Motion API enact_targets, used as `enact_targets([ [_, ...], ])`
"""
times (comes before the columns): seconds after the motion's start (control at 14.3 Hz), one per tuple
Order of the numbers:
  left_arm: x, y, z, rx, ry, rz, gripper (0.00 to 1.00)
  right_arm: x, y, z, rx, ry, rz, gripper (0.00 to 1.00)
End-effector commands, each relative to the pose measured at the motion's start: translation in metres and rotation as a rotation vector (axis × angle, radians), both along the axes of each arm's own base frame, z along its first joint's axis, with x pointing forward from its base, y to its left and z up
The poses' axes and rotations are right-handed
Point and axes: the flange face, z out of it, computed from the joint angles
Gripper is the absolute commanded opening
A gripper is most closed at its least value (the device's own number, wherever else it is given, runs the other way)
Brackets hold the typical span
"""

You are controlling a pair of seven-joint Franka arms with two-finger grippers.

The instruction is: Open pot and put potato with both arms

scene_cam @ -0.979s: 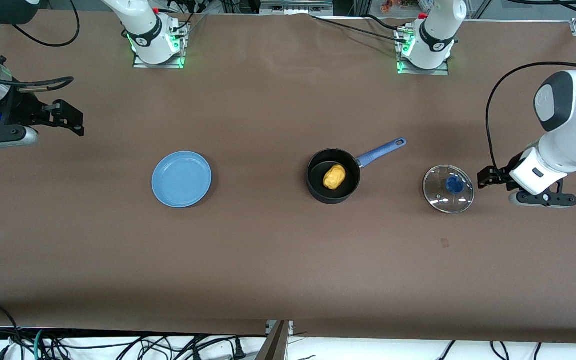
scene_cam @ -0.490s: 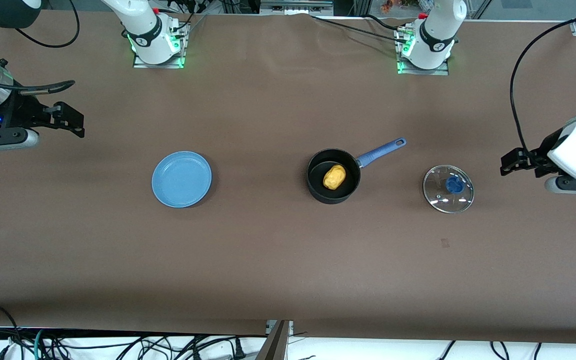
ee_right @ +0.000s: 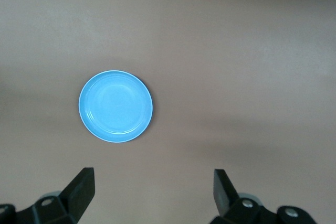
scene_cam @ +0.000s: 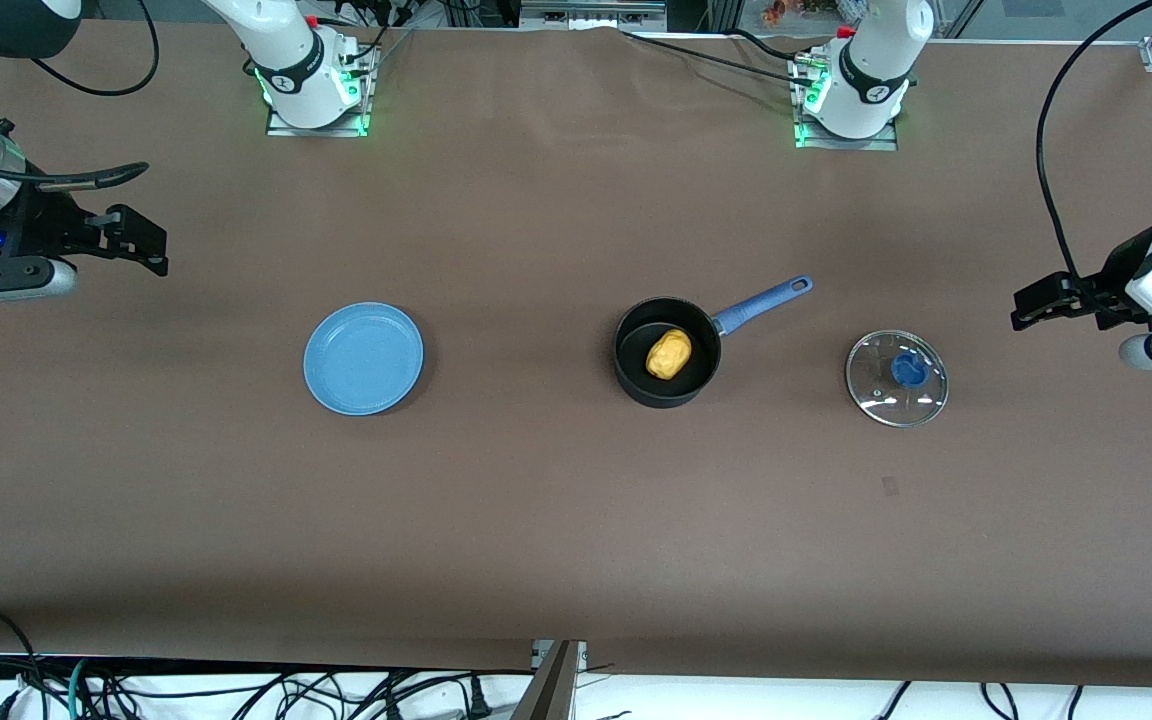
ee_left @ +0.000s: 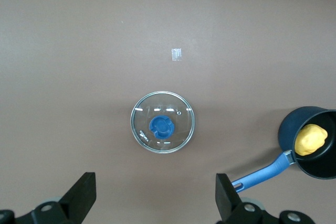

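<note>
left tool (scene_cam: 1031, 305) has drawn back from the lid (scene_cam: 896, 378) toward its bench end, jaws wide, empty | right tool (scene_cam: 141, 245) waits over its end, spread, empty | potato (scene_cam: 668, 353) in pot (scene_cam: 666, 352), lid off on bench | task looks done

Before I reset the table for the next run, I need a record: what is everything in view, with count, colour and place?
pot: one, black with blue handle, mid-table, uncovered
potato: one, yellow-orange, in the pot
lid: one, glass with blue knob, on the table beside the pot, toward the left arm's end
plate: one, blue, toward the right arm's end
left hand: one, black, open, over the table at its own end
right hand: one, black, open, over the table at its own end
</note>
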Motion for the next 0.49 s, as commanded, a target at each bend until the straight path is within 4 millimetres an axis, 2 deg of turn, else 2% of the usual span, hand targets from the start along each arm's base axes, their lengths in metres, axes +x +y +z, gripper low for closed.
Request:
enact_targets([
  [0.0, 0.0, -0.009, 0.011, -0.014, 0.005, 0.005, 1.0, 0.002, -0.003, 0.005, -0.011, -0.003, 0.015, 1.0],
  [0.28, -0.008, -0.04, 0.025, 0.008, -0.016, -0.041, 1.0, 0.002, -0.003, 0.005, -0.011, -0.002, 0.015, 1.0],
  [0.42, -0.015, -0.043, 0.039, 0.013, -0.036, -0.044, 1.0, 0.002, -0.003, 0.005, -0.011, -0.003, 0.015, 1.0],
])
